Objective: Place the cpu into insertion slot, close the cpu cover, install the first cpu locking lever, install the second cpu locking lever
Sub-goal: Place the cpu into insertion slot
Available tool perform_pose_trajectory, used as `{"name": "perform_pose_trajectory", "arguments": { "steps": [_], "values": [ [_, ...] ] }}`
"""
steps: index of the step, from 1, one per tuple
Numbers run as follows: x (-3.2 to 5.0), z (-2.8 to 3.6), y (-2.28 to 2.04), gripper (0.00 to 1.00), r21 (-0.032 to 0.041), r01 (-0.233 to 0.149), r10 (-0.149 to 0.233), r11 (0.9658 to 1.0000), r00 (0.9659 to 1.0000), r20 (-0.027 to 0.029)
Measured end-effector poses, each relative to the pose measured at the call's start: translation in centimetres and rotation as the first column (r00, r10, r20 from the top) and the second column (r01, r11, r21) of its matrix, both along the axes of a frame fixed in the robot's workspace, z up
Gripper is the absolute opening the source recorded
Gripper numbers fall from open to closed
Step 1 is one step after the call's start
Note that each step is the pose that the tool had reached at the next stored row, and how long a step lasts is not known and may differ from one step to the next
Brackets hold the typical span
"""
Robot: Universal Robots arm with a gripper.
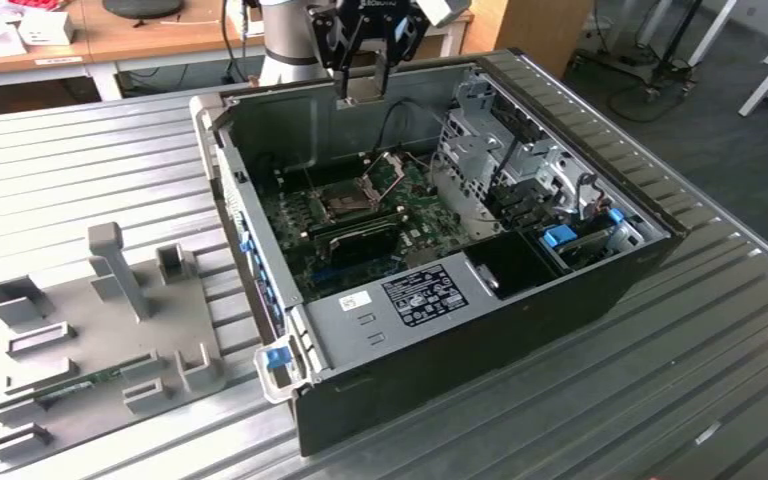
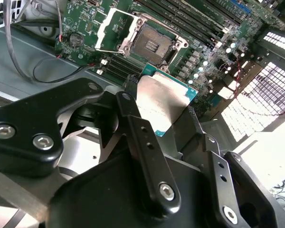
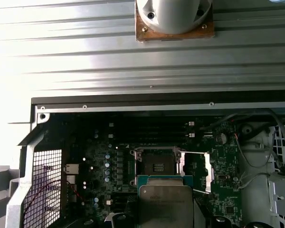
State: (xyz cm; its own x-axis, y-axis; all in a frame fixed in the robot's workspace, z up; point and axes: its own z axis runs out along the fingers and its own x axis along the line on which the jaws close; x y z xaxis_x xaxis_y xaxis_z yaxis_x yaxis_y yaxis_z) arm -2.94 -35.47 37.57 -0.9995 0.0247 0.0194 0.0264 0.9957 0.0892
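My gripper point(image 1: 363, 88) hangs over the back wall of the open computer case point(image 1: 598, 290), shut on the cpu point(image 2: 164, 99), a thin square chip with a silvery top and green edge. Both wrist views show the cpu point(image 3: 166, 205) hovering above the green motherboard point(image 1: 357, 250), apart from the insertion slot point(image 2: 152, 45) and a little off to one side of it. The insertion slot point(image 3: 156, 166) lies bare with its dark centre showing. The cpu cover point(image 2: 115, 29) is swung open beside the slot; it stands up behind the slot point(image 1: 340, 205) in the exterior view.
Long black memory slots point(image 2: 199, 21) run beside the socket. Loose cables point(image 2: 33, 71) lie near the case wall. Drive bays point(image 1: 518, 170) fill the case on the exterior view's right. A grey fixture plate point(image 1: 91, 340) with upright holders sits on the ribbed metal table point(image 1: 704, 380) at the exterior view's left.
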Motion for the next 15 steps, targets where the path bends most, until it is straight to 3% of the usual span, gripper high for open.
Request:
{"name": "perform_pose_trajectory", "arguments": {
  "steps": [15],
  "values": [
    [0.0,-0.64,0.0,0.54,0.0001,0.0,0.0,1.0,1.0,0.0]
  ]
}}
